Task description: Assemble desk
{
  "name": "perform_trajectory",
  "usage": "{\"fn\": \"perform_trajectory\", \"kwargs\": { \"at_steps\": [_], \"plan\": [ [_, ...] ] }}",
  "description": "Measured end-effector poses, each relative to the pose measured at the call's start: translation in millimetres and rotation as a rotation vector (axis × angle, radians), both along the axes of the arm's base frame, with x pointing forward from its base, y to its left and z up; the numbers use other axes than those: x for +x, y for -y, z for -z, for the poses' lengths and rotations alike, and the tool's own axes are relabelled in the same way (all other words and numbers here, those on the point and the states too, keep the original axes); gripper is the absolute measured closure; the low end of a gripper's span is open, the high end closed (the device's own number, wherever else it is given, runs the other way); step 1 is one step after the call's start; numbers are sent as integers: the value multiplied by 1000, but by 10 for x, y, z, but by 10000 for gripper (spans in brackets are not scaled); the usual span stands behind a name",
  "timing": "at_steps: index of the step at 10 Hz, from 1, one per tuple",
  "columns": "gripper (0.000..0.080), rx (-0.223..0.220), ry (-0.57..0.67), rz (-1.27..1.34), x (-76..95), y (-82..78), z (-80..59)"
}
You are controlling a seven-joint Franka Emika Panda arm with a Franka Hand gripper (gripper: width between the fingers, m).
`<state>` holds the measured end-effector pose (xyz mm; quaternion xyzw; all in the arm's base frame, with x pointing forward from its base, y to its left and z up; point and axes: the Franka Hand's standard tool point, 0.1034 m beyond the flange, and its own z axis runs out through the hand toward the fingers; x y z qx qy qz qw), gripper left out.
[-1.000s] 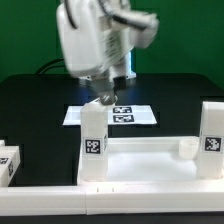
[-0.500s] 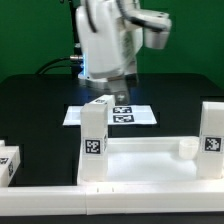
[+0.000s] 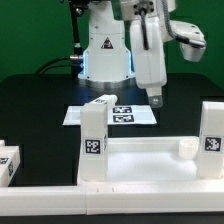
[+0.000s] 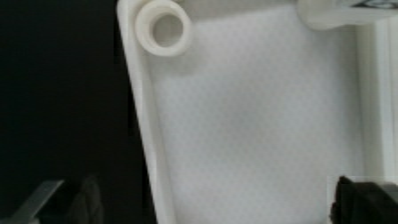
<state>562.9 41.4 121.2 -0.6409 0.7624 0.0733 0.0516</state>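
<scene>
The white desk tabletop [image 3: 150, 165] lies flat on the black table. A white tagged leg [image 3: 94, 140] stands at its corner on the exterior view's left. Another tagged leg [image 3: 212, 135] stands at the corner on the right. A third leg [image 3: 8, 164] lies loose at the far left. A short white stub [image 3: 186, 148] sticks up near the right leg. My gripper [image 3: 156, 98] hangs above the far side of the tabletop, between the two legs, open and empty. The wrist view shows the tabletop [image 4: 249, 120] below, with a round corner socket [image 4: 166, 28]. My gripper [image 4: 214, 203] is spread wide over it.
The marker board [image 3: 75, 115] lies flat behind the tabletop. A long white border rail [image 3: 120, 196] runs along the table's near edge. The robot's base [image 3: 105, 55] stands at the back.
The arm has swung from above the left leg toward the exterior view's right. The gripper now hangs over the middle of the tabletop's far side. The parts have not moved.
</scene>
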Motion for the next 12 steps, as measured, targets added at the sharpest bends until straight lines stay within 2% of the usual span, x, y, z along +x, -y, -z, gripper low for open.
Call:
{"fn": "perform_trajectory", "kwargs": {
  "at_steps": [1,2,3,5,7,10,12],
  "plan": [
    [150,-9,8,-10,-10,-1,27],
    [150,-34,27,-18,-87,15,130],
    [150,-57,26,-28,-218,50,287],
    [150,-107,31,-44,-312,165,571],
    [150,-135,27,-49,-386,147,803],
    [150,-156,15,-42,-477,10,1055],
    [150,-166,4,-44,-501,36,1145]
  ]
}}
